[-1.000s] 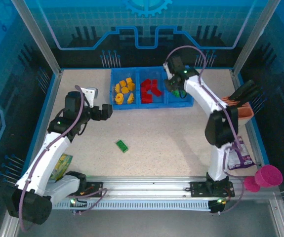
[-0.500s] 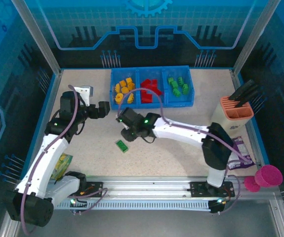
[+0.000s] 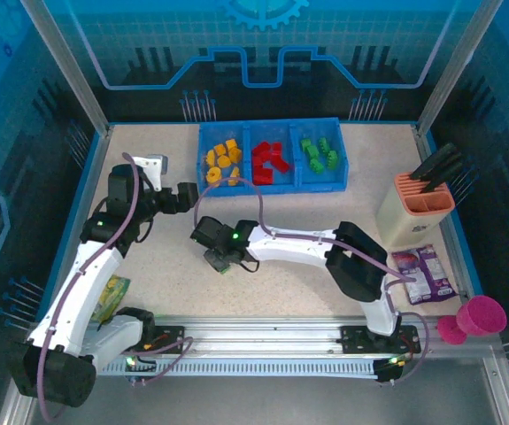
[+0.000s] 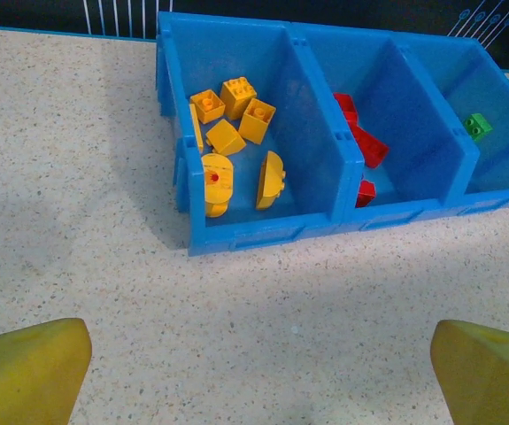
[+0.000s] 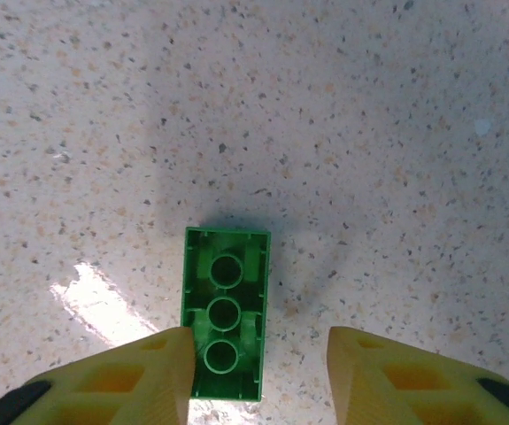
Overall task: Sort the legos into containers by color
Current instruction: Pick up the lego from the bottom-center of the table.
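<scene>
- green lego (image 5: 225, 314) lies studs-down on tabletop (image 5: 369, 133), between right fingers (image 5: 112, 381): just beside one, gap to the other
- right fingers part open, no grip
- blue tray (image 4: 263, 235): yellow legos (image 4: 256, 119), red legos (image 4: 369, 146), green legos (image 3: 320, 152), one colour per compartment
- left fingers (image 4: 24, 372) wide open, empty, near tray

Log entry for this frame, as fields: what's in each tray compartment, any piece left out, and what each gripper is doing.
tray: blue tray, three compartments
left compartment: yellow bricks
middle compartment: red bricks
right compartment: green bricks
left out: loose green brick, underside up on the table
right gripper: open, low over the loose green brick, a finger on each side
left gripper: open, empty, facing the tray
</scene>
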Controlling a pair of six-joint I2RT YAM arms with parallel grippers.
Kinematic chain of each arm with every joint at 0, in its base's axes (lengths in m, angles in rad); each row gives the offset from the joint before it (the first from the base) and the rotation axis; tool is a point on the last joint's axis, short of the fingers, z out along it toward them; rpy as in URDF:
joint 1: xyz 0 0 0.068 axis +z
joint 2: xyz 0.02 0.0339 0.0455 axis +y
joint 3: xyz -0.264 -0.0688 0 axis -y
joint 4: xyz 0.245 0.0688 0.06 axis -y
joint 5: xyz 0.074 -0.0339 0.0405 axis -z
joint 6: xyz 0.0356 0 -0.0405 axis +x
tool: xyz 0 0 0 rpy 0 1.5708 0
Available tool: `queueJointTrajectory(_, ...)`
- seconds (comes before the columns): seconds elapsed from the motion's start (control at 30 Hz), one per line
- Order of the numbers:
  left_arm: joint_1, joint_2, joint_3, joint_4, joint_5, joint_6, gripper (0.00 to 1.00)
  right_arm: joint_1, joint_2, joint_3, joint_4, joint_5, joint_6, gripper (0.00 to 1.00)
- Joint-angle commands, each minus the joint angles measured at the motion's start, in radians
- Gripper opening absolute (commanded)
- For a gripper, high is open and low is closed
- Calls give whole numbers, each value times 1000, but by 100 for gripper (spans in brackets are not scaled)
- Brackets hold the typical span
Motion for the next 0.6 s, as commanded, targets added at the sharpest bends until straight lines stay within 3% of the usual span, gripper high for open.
queueJointTrajectory(0.0,8,-4,-8,10,20,-3,99,8,29,13,-7,29,23,54)
queueJointTrajectory(0.2,8,-2,-8,9,17,1,99,5,69,43,-24,18,7,63)
queueJointTrajectory(0.57,9,0,-9,6,11,5,99,-10,150,84,-9,-52,9,67)
